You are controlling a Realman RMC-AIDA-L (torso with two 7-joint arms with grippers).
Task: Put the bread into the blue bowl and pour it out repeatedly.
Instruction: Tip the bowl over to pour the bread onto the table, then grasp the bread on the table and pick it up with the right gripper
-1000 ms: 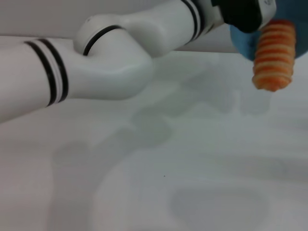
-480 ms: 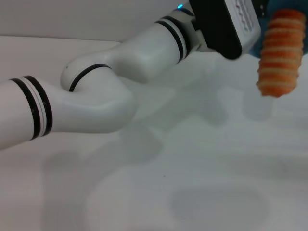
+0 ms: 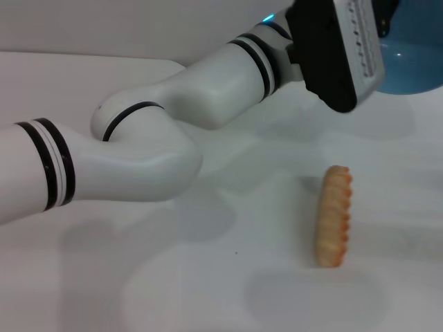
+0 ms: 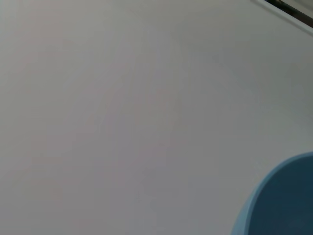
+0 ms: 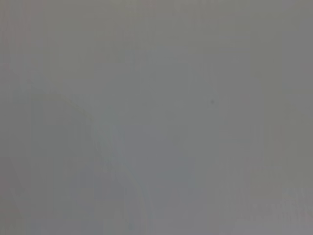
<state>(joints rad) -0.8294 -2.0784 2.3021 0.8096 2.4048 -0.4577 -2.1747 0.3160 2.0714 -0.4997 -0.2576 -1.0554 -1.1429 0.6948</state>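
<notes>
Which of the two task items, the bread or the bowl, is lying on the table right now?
The bread: it lies on the white table, clear of everything. The bowl is held up at the left arm's end, beyond it.

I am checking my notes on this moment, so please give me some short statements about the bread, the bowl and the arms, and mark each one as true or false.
1. The bread lies on the white table. True.
2. The bread is inside the blue bowl. False: it is out of the bowl, nearer the robot, on the table.
3. The left arm reaches across to the bowl, which is up at the far right of the head view. True.
4. The bread lies flat with its striped top fully upward. False: it rests on its side, showing the scalloped edge.
5. The right arm is over the bread. False: no right arm shows in the head view.
</notes>
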